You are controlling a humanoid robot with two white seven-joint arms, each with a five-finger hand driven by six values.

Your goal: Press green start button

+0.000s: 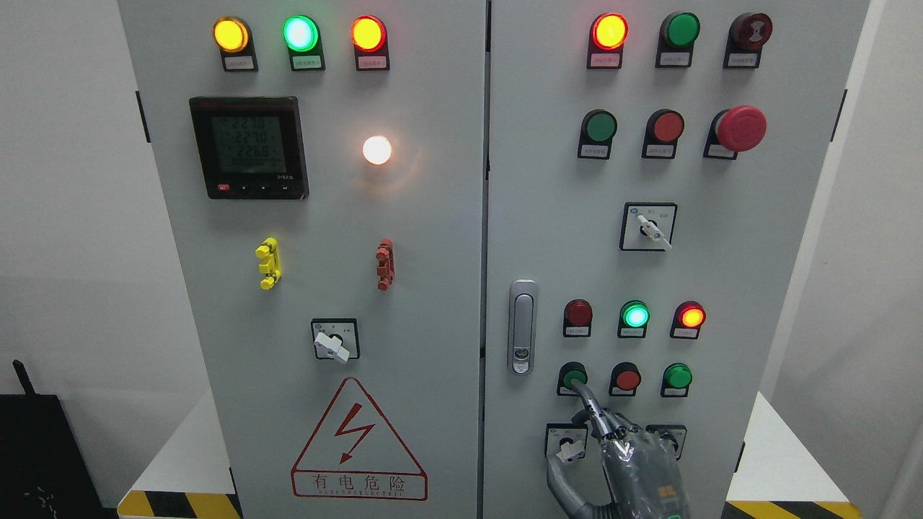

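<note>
On the grey control cabinet (433,238), the right hand (634,461) rises from the bottom edge, its extended index finger (585,400) touching the green button (574,376) left of a red button (626,378), below an unlit red lamp (634,316).

The head camera faces the grey control cabinet (461,216) squarely and close, seemingly tilted slightly downward; its top edge is cropped.

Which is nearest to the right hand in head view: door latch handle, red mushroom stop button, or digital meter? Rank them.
From the right hand, whose index fingertip is at the green button:
1. door latch handle, just up-left on the right door's edge.
2. red mushroom stop button, upper right of the same door.
3. digital meter, upper left door.
</note>
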